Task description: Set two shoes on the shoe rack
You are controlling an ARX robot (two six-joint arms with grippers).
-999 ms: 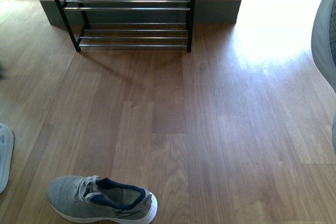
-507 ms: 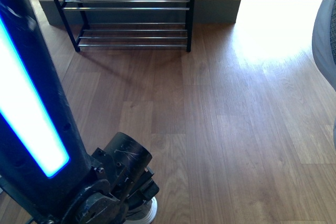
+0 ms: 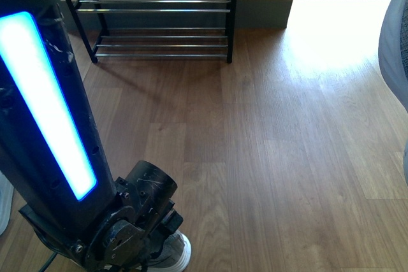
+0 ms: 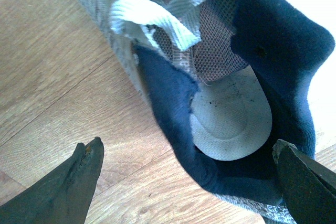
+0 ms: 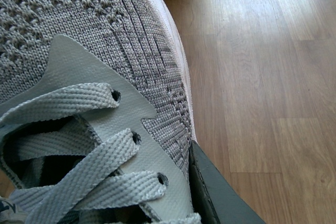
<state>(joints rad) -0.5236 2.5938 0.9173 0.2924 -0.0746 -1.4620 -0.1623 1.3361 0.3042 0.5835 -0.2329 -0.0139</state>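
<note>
Sneaker point(image 4: 231, 119) heel lies inside left gripper point(image 4: 186, 148), jaws wide open (rt gripper point(image 5: 218, 192): can't tell); lower, centre on collar, close gently

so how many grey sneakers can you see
2: a sneaker on the floor inside the open left gripper, another sneaker close against the right gripper. Others may be hidden.
</note>
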